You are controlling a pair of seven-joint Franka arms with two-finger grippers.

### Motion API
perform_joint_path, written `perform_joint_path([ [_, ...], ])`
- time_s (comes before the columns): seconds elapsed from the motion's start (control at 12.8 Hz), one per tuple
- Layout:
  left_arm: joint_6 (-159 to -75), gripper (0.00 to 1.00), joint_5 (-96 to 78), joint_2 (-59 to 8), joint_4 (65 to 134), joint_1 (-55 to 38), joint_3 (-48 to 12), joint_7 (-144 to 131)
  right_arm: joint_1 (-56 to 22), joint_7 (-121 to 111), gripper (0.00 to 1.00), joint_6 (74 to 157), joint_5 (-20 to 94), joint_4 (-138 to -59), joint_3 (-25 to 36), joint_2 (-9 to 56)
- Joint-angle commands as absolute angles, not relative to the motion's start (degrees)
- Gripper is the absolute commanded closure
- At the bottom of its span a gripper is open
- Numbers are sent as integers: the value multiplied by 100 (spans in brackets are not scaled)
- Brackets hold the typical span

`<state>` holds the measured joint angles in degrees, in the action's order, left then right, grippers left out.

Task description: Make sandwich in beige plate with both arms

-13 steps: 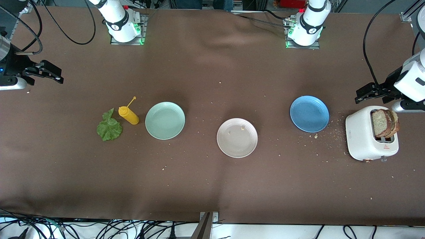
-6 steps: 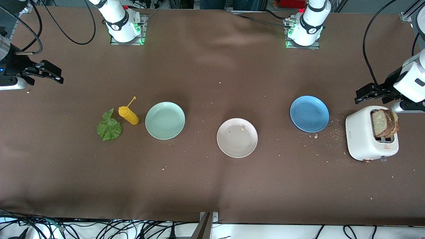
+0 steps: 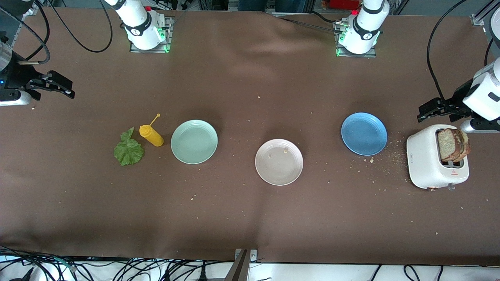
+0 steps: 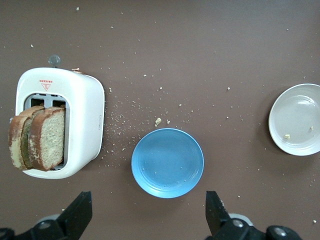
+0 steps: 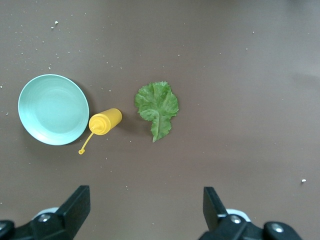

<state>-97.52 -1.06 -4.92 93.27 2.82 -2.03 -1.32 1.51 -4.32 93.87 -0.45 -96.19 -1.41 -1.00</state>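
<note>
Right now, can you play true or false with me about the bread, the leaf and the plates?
1. Two brown bread slices stick up out of the white toaster. True.
2. The ruffled green lettuce leaf lies on the round mint-green plate. False: it lies on the brown tablecloth, beside the yellow squeeze bottle.
3. The round beige plate holds only crumbs. True.
4. The left gripper holds a bread slice. False: it is open and empty, above the table beside the toaster.
5. The right gripper is shut on the leaf. False: it is open, away from it.
</note>
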Motion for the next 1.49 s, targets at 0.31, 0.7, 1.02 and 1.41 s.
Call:
perform_joint_path([
  [0.31,-10036,1,158,-983,9343,860,-211,719,114,-404,0,9255,-9,-9448,-114,-35],
  [0.7,-10528,1,123,-1651,9316,1256,-211,1160,123,-413,0,9246,-9,-9448,-114,-35],
  [1.02,-10757,1,141,-1986,9255,1450,-211,1424,123,-431,0,9246,-9,-9457,-114,-35],
  [1.41,-10784,1,263,-2153,9255,1459,-202,1450,123,-448,0,9246,-9,-9457,-114,-35],
])
